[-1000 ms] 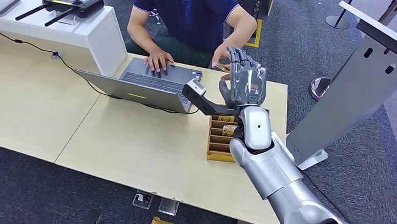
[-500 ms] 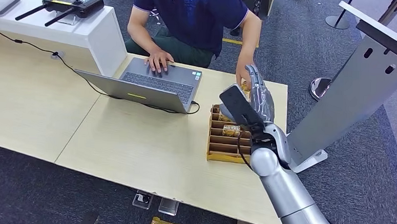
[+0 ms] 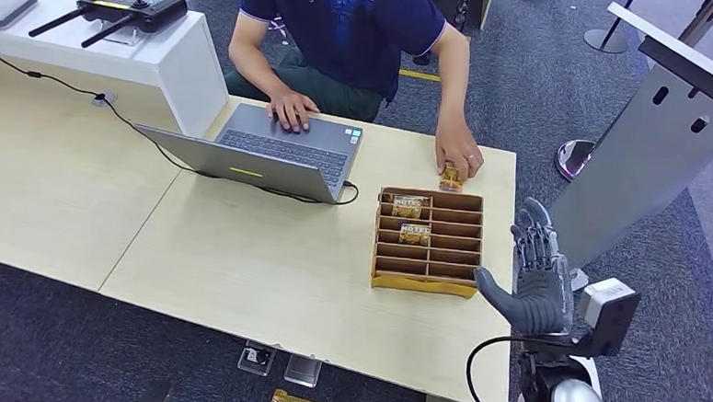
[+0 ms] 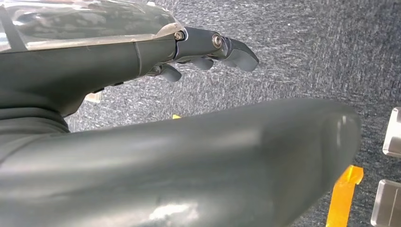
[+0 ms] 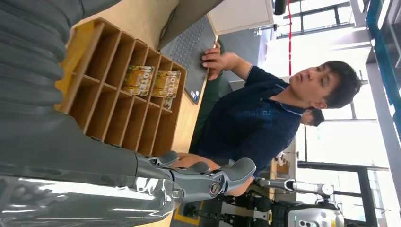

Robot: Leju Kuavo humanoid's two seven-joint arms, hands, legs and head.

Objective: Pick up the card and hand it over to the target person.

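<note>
The card [image 3: 450, 178] lies on the table just beyond the wooden slotted box [image 3: 422, 283], and the seated person's hand [image 3: 457, 155] rests on it. My right hand [image 3: 536, 286] hangs open off the table's front right corner, fingers spread, holding nothing and apart from the box. The right wrist view has that hand [image 5: 94, 165] close up beside the box [image 5: 71, 52], whose slots hold two more cards [image 5: 138, 79]. My left hand [image 4: 189, 156] hangs over grey carpet with its fingers [image 4: 213, 45] stretched out and nothing in them.
An open laptop [image 3: 272, 151] with a cable sits on the table left of the box, the person's other hand on its keyboard. A white counter [image 3: 158, 52] with a controller stands at the back left. A grey slanted stand [image 3: 631, 169] rises to the right of the table.
My right arm has drawn back from above the box and dropped to the table's front right corner. The person has brought the card down onto the table beyond the box.
</note>
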